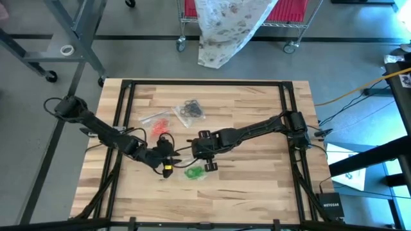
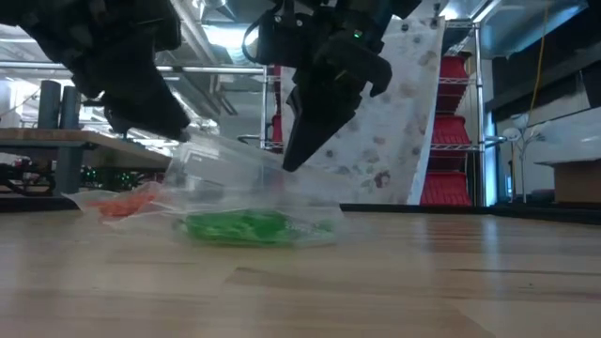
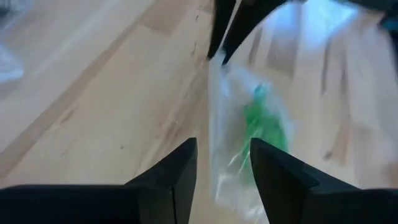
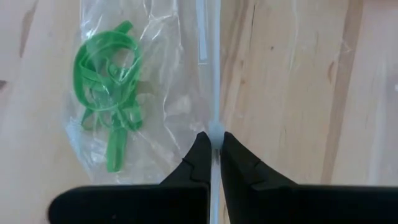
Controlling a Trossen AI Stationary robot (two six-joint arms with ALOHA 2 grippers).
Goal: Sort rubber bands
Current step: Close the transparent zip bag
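Bright green rubber bands [image 4: 109, 93] lie inside a clear plastic bag [image 4: 168, 87] on the wooden surface [image 1: 257, 173], at 6 o'clock. Right gripper [image 4: 212, 146] pinches the bag's edge; left gripper [image 3: 224, 165] stands open, empty. Bag outline blurs.

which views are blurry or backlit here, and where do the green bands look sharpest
Left wrist view: bag smeared with blur. Low view: both arms are dark silhouettes against bright room lights. Right wrist view: sharpest, green bands crisp inside the bag, whose edge the right gripper pinches.
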